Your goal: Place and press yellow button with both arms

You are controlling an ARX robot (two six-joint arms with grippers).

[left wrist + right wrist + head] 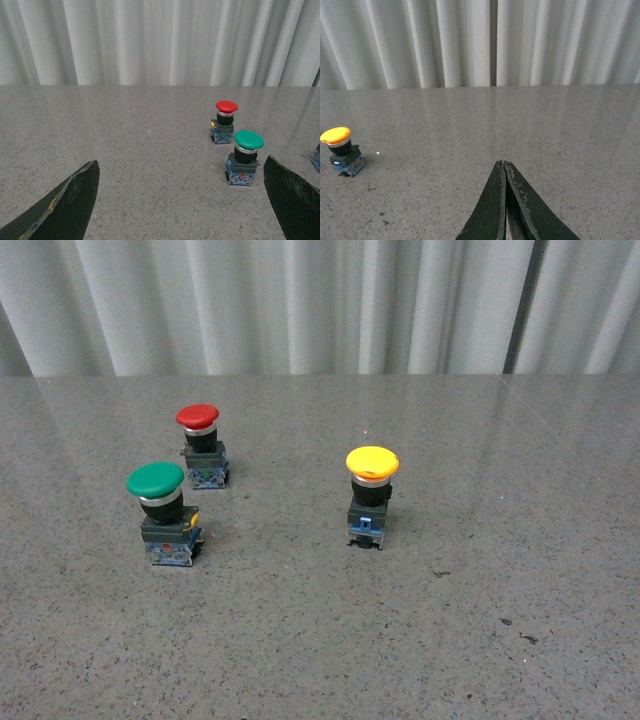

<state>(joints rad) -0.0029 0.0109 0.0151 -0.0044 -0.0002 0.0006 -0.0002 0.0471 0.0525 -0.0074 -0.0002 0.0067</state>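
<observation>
Grey speckled stone table [480,640] fills the lower three quarters of the front view; pale pleated curtain [300,300] runs across the top. Neither arm shows in the front view.

Left gripper [182,200], in the left wrist view: fingers [75,197] spread wide at the lower corners of the frame, nothing between them. Right gripper [505,200], in the right wrist view: blades pressed together at bottom centre, holding nothing.

Yellow button [371,496] stands upright just right of centre in the front view, well apart from both grippers. Green button [165,513] sits upright at left of centre, with the red button [202,445] just above and slightly right of it. All three rest on the table, untouched.
</observation>
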